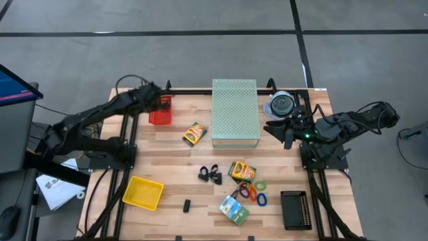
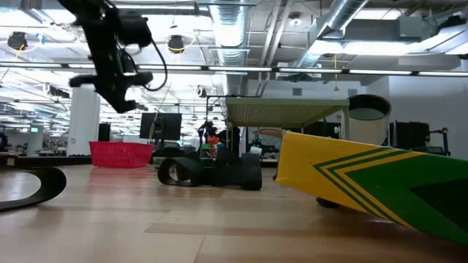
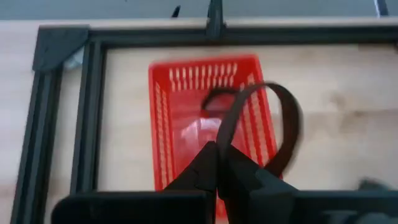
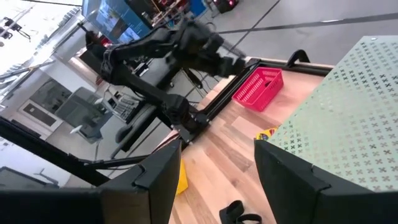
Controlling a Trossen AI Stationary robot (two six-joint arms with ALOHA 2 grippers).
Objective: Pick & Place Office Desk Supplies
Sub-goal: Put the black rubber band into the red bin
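here the left gripper point(image 3: 217, 163) hangs above the red basket point(image 1: 160, 111), its fingers pinched tight on a black elastic loop point(image 3: 264, 124) that arcs out from the tips over the basket's far end. judged from the wrist view, the loop dangles partly past the basket's rim rather than squarely over its floor, so a release from this spot could let it catch on the slatted wall or drop just outside onto the bench point(image 1: 174, 167); its springy shape could also make it bounce or cling to one finger when the grip lets go. the dark frame rail beside the basket is close enough that a stray loop could lodge against it. the right gripper point(image 4: 214, 171) waits with its fingers partly open and empty, on the far side of the pale green perforated box point(image 1: 235, 110) from the basket, near the clear disc spindle point(image 1: 281, 104). the rest of the supplies lie on the bench well apart from the basket: a yellow-orange box point(image 1: 194, 134) between the basket and the green box, black binder clips point(image 1: 210, 175), another little box point(image 1: 242, 171), coloured loops point(image 1: 253, 193) and a green-blue packet point(image 1: 234, 209) farther off still.
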